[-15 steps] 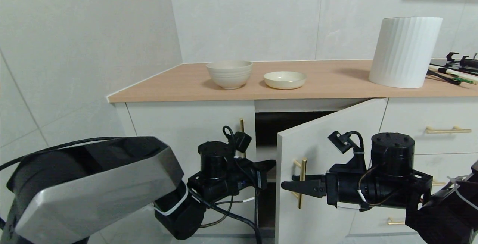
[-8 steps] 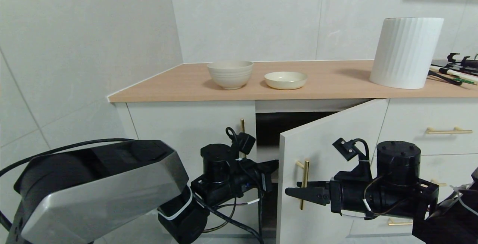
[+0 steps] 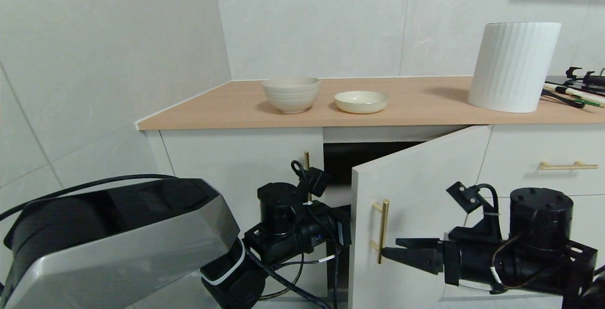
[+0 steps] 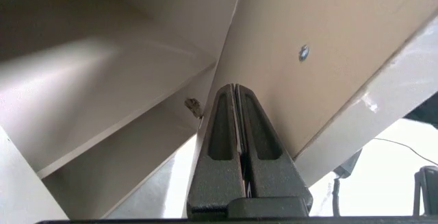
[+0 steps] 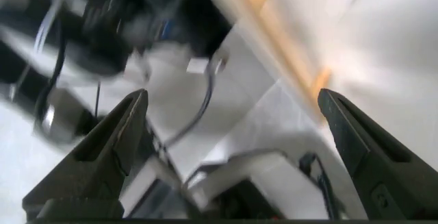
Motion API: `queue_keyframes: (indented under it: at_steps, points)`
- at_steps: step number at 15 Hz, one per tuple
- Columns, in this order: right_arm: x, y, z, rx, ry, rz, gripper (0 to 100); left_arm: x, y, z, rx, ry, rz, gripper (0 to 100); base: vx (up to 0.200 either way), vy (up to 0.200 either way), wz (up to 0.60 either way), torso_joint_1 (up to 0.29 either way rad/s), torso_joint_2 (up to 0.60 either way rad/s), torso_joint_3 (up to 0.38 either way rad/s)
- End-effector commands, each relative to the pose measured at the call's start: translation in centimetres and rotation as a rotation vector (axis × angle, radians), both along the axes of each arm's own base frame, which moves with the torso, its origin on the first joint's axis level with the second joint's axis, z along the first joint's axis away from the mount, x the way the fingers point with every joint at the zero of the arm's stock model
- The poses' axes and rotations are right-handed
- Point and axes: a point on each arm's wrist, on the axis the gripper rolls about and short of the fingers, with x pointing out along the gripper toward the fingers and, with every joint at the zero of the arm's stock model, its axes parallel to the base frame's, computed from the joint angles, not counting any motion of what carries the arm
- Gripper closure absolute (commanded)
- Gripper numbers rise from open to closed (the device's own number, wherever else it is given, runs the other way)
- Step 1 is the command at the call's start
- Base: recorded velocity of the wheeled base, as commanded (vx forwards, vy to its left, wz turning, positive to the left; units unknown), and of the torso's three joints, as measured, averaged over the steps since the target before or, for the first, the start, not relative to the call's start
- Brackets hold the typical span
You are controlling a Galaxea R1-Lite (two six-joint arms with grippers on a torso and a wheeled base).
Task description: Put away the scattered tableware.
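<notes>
The bowl point(image 3: 290, 94) and the shallow dish point(image 3: 361, 101) sit on the counter point(image 3: 212, 110) above the half-open cupboard door point(image 3: 425, 181). Both look like glazed ceramic (stiff, slick and breakable, I judge), so I would pinch each by its rim. My right claw point(image 3: 390, 246) hangs spread wide and empty just beside the door's handle point(image 3: 383, 219). My left claw point(image 4: 235, 90) is clenched on nothing by the door's inner face.

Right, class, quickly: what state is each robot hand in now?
Left hand: closed, holding nothing.
Right hand: open, empty, by the door handle.
</notes>
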Motion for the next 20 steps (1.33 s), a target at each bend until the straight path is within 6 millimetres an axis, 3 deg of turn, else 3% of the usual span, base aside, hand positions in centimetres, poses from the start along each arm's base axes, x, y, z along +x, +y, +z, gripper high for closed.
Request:
queue_keyframes:
  at_steps: [1,4,10,12,14,20]
  points:
    - [-2.9,-0.7,0.2,-0.026,-0.033,0.06,0,-0.1,0.1,0.4,-0.006,-0.006,-0.001,100,0.0,0.0,0.0,0.0,0.0,0.0]
    - [-6.2,-1.1,-0.7,-0.09,-0.078,0.171,0,-0.2,0.1,1.0,-0.016,-0.02,0.005,100,0.0,0.0,0.0,0.0,0.0,0.0]
    - [-7.0,-0.4,-0.7,-0.089,-0.08,0.223,0,-0.9,-0.3,1.5,-0.018,-0.022,-0.016,100,0.0,0.0,0.0,0.0,0.0,0.0]
    - [-7.1,-0.5,-0.5,-0.085,-0.086,0.223,0,-0.7,-0.5,1.7,-0.016,-0.018,-0.019,100,-0.2,0.0,0.0,0.0,0.0,0.0]
    - [-7.1,-0.4,-0.5,-0.084,-0.089,0.226,0,-0.3,-0.9,1.7,-0.002,-0.001,-0.022,100,-0.2,0.0,0.0,0.007,0.0,0.0]
    - [-7.3,-0.5,-0.6,-0.089,-0.081,0.23,0,2.4,-2.9,1.1,0.011,0.014,-0.018,100,0.0,0.0,0.0,0.0,0.0,0.0]
